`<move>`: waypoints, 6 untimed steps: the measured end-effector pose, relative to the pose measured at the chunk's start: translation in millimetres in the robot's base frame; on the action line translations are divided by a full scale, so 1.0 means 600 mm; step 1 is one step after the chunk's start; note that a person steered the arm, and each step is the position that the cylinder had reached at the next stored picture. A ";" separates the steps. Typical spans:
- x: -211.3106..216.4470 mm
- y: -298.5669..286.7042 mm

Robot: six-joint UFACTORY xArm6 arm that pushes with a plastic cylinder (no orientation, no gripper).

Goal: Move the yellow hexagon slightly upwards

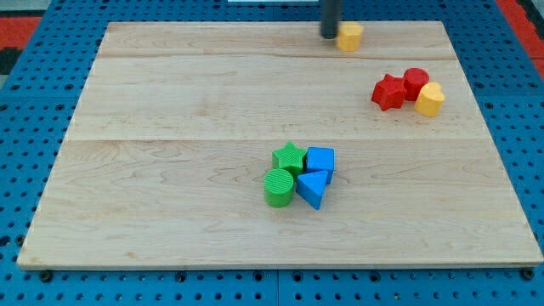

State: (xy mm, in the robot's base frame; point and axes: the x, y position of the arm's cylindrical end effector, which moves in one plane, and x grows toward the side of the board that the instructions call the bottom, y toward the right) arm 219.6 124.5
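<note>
The yellow hexagon [349,36] lies near the top edge of the wooden board [170,127], right of centre. My tip [329,36] stands just to its left, touching or nearly touching its side. The rod rises out of the view's top.
At the view's right sit a red star [388,92], a red cylinder-like block [416,82] and a second yellow block [430,99], bunched together. Near the board's centre a green star [290,156], a green cylinder [278,187], a blue cube [320,160] and a blue triangle [313,188] cluster.
</note>
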 end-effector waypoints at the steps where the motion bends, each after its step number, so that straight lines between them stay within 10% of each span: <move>1: 0.000 0.031; 6: 0.040 0.102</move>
